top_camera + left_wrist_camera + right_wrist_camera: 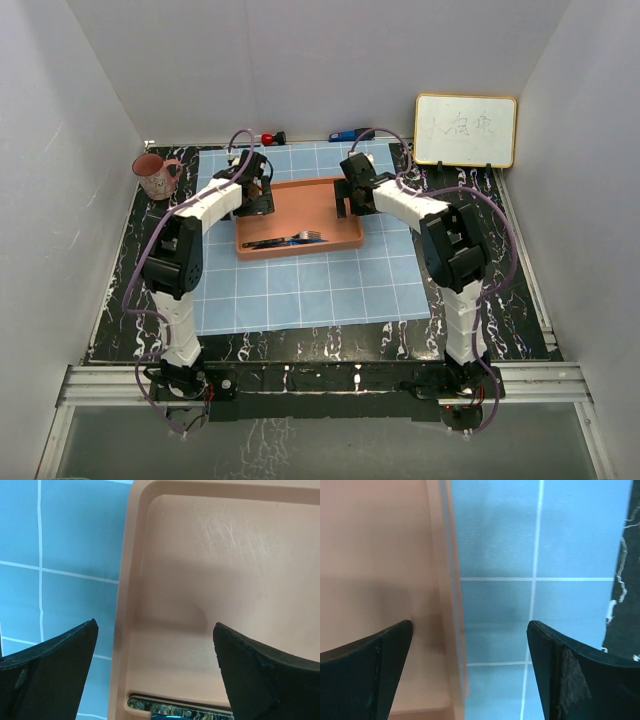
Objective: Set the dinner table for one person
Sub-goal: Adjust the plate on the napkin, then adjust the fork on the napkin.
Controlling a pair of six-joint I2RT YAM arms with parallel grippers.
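Twin white-and-black arms trailing lilac cables

The left arm (185, 250) and the right arm (450, 250) are showing white shells on their long links and bulky black housings at the joints, each rising from a black base (180, 378). A lilac cable (135, 290) is looping along the outside of each arm. The left end effector (255, 190) and the right end effector (355, 190) are appearing black from above. Close up, the left fingers (50, 672) and the right fingers (360, 675) are showing as matte black wedges with grainy edges, and one of the right pair is bearing a scuffed greyish patch.
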